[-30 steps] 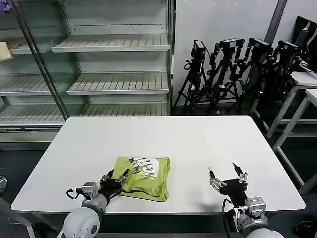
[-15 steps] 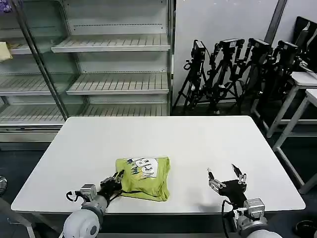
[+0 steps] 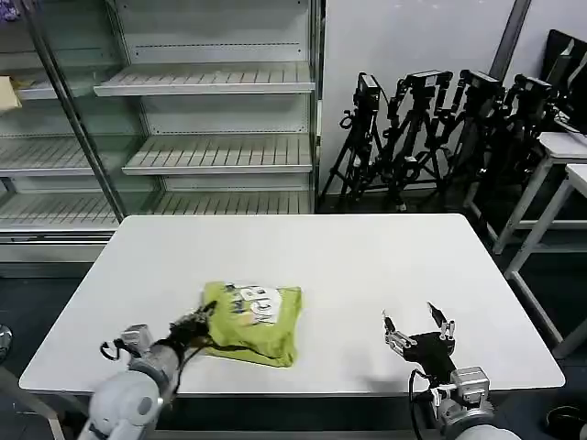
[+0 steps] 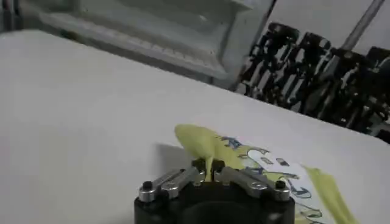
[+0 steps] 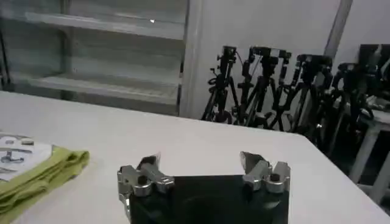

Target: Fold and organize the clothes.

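The T-shirt (image 3: pixel 249 323) lies folded into a compact bundle on the white surface (image 3: pixel 367 266), its lime fabric showing a white panel with dark and blue lettering on its upper face, which contradicts any idea of a plain garment. It sits just ahead of the left claw (image 3: pixel 195 326) and toward the surface's near edge. The left claw is pressed together on a fold of the shirt's nearest edge; in the left wrist view the claw (image 4: pixel 210 176) has its two metal fingers (image 4: pixel 183 178) brought close, with a thin tongue of lime cloth pinched between them and the T-shirt (image 4: pixel 256 161) spreading away beyond the tips. Well apart from the shirt, on its other side, the right claw (image 3: pixel 420 326) hovers low over bare surface near the front edge, its fingers spread wide and holding nothing. In the right wrist view the right claw (image 5: pixel 204 173) shows the same wide gap, and the T-shirt (image 5: pixel 36 173) appears off to one side of it, not touching. Behind the surface stand empty metal shelves (image 3: pixel 183 128), and next to them a cluster of black tripods (image 3: pixel 431 128) against the wall.
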You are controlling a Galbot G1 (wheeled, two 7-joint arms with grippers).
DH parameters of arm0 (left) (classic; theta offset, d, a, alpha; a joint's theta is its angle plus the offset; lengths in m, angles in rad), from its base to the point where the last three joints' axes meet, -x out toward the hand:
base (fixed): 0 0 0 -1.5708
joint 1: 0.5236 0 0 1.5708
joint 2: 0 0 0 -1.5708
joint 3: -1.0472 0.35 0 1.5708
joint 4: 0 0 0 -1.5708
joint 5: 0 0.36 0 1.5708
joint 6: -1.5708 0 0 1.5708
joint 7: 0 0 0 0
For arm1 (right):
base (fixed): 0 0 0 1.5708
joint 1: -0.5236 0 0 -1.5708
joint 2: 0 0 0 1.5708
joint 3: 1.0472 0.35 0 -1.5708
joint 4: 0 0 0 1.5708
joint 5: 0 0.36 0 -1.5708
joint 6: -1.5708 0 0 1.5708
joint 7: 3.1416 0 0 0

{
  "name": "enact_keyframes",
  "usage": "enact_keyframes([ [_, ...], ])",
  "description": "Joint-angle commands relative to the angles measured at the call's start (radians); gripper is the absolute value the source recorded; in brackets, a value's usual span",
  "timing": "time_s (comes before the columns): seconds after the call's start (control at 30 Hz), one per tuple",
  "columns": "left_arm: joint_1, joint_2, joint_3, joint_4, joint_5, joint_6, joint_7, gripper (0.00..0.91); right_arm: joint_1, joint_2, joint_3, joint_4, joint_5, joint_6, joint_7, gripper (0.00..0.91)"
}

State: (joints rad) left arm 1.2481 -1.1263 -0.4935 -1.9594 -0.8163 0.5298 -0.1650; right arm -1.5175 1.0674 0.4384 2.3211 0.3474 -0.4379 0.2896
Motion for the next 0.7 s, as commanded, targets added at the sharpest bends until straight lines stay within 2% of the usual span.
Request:
enact_keyframes([
  [0.03,0.002,0.315,-0.295,0.074,0.063,0.014,0.157,0.0,0.007,0.007,-0.014,-0.004,0.0,0.005,-0.001,0.907],
  [0.07,0.002,0.362,-0.317,0.083,0.075,0.014,0.167,0.0,0.012,0.007,-0.018,-0.003,0.0,0.005,-0.001,0.907],
  [0.2,-0.001,0.474,-0.397,0.116,0.126,0.015,0.216,0.0,0.026,0.01,-0.03,-0.004,0.0,0.005,-0.001,0.907],
  [0.4,0.02,0.543,-0.427,0.04,0.259,0.048,0.267,0.0,0.029,0.009,-0.025,-0.007,0.003,0.007,-0.001,0.907],
  [0.5,0.059,0.489,-0.348,-0.103,0.225,0.05,0.205,0.0,0.023,0.009,-0.018,-0.011,0.003,0.01,-0.002,0.907],
  [0.53,0.064,0.442,-0.31,-0.134,0.176,0.05,0.171,0.0,0.02,0.009,-0.015,-0.012,0.004,0.011,-0.003,0.907],
  [0.63,0.038,0.325,0.005,-0.263,0.105,0.048,0.031,0.0,0.012,0.003,-0.006,-0.022,0.003,0.016,-0.004,0.907],
  [0.7,0.03,0.239,0.2,-0.285,0.149,0.045,0.017,0.0,0.006,0.0,0.002,-0.024,0.003,0.017,-0.004,0.907],
])
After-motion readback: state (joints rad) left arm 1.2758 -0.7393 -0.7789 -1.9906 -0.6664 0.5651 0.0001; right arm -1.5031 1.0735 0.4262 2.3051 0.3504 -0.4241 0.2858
